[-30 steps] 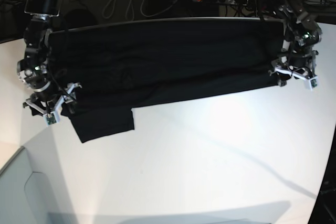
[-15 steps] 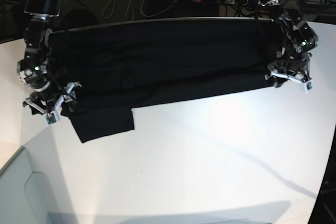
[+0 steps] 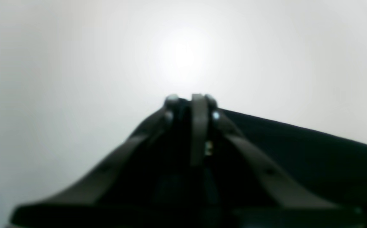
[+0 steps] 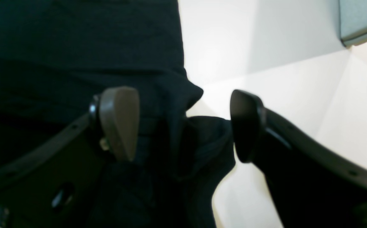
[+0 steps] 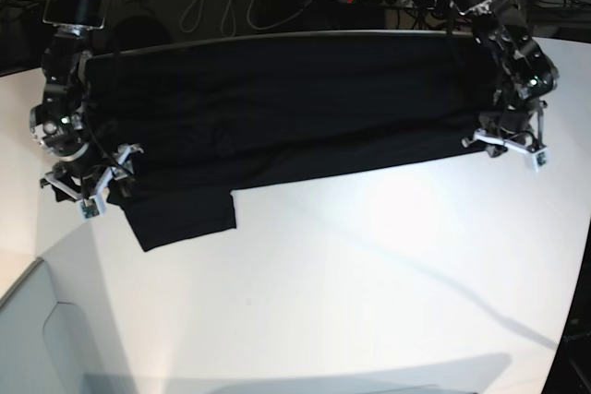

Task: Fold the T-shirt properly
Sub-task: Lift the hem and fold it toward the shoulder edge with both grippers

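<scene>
White table [image 5: 369, 265] carries the T-shirt [image 5: 277, 108]; wrist views alone show left gripper [image 3: 191, 101] pinching its edge, right gripper [image 4: 183, 123] spread.

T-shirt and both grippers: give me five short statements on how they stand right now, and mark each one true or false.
1. The T-shirt lies spread wide across the far part of the white table. True.
2. The right gripper is clamped shut. False: its jaws stand wide apart, with bunched black cloth between them.
3. The left gripper has its fingertips together. True, at the shirt's edge.
4. A sleeve juts toward the camera at the right gripper's end of the shirt. True.
5. The shirt's sun print faces up. False: only plain black cloth shows.
</scene>
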You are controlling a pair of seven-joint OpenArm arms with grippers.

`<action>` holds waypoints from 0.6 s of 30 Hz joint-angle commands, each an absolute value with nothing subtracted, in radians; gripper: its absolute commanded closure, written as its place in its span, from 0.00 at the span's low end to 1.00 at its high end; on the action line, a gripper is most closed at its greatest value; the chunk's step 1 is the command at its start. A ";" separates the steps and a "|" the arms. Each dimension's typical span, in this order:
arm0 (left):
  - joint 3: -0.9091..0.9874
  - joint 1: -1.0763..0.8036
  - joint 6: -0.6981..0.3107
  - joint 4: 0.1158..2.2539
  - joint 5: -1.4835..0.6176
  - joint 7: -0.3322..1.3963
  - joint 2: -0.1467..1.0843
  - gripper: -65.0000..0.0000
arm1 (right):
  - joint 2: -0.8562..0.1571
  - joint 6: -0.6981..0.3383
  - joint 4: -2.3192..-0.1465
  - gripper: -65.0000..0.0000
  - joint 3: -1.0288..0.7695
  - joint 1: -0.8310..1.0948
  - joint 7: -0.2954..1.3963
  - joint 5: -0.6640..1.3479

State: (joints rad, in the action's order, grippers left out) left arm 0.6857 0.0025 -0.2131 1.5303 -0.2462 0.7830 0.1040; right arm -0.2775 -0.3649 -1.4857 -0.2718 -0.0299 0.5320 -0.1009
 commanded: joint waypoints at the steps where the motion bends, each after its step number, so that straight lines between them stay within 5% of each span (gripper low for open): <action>1: 0.682 0.012 -0.213 1.546 -0.257 0.768 0.117 0.99 | -0.294 -0.371 -1.501 0.33 -0.275 -0.050 0.512 -0.093; 18: 0.688 -0.031 -0.213 1.630 -0.255 0.774 0.113 1.00 | -0.291 -0.371 -1.449 0.29 -0.275 -0.168 0.561 -0.094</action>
State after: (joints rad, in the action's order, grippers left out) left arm 0.6865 -0.0444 -0.2131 1.6062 -0.2424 0.7910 0.1001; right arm -0.2771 -0.3649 -1.4349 -0.2722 -0.1486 0.5804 -0.0963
